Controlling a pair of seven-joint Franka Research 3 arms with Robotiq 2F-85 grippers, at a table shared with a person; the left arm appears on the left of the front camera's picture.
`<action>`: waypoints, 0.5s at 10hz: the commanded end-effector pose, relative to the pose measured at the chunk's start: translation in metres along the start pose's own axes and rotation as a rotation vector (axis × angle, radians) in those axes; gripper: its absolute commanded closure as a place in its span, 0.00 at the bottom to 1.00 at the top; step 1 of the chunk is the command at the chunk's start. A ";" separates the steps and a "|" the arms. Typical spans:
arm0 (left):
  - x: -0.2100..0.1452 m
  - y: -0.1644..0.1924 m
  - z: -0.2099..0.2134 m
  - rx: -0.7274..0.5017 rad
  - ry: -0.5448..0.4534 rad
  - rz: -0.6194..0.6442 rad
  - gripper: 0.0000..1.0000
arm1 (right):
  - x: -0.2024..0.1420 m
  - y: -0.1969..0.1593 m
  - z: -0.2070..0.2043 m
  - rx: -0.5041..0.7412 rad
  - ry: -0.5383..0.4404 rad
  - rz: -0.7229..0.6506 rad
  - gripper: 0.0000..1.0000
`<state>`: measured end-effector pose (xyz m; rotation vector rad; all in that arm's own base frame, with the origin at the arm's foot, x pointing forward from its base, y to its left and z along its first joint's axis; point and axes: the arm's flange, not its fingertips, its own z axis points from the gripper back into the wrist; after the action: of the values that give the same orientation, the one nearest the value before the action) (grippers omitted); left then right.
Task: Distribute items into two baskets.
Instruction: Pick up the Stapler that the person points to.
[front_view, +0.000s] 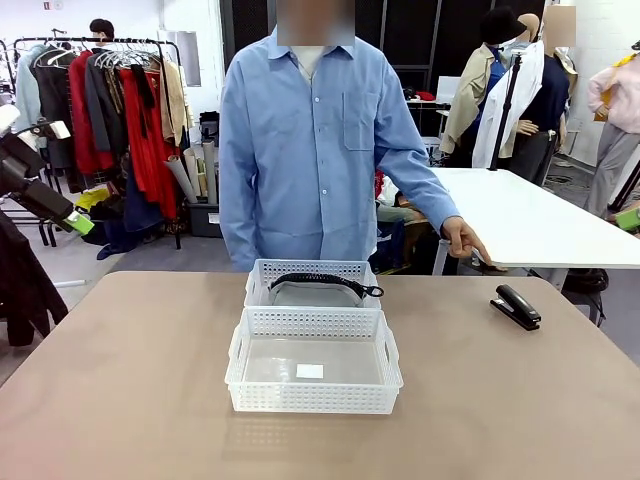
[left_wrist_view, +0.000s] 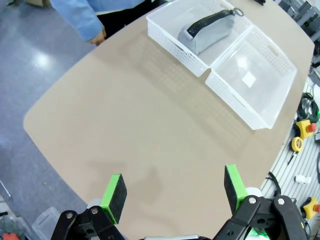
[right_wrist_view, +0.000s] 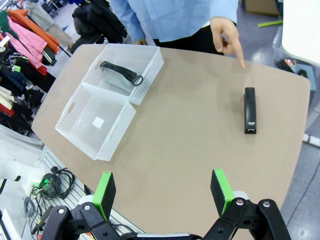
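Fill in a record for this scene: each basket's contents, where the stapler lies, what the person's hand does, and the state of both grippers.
Far basket: holds the black band
Near basket: white label inside, no item
Stapler: on the table, right of the baskets, outside both
Person's hand: finger pointing down near the stapler
Left gripper: open, above the table, holding nothing
Right gripper: open, above the table, holding nothing

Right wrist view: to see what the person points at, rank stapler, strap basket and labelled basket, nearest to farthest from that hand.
1. Stapler, lying just below the pointing hand.
2. Strap basket, well off to the picture's left.
3. Labelled basket, beyond it, at lower left.
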<state>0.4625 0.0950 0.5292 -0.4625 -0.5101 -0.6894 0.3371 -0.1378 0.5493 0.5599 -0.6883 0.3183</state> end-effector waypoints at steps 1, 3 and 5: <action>0.000 -0.001 0.001 0.003 0.003 0.001 0.00 | 0.002 0.000 0.001 0.018 -0.021 0.009 0.00; 0.000 -0.001 0.001 0.003 0.003 0.001 0.00 | 0.002 0.000 0.001 0.018 -0.021 0.009 0.00; 0.000 -0.001 0.001 0.003 0.003 0.001 0.00 | 0.002 0.000 0.001 0.018 -0.021 0.009 0.00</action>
<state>0.4625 0.0950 0.5292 -0.4624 -0.5101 -0.6893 0.3371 -0.1378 0.5493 0.5599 -0.6883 0.3183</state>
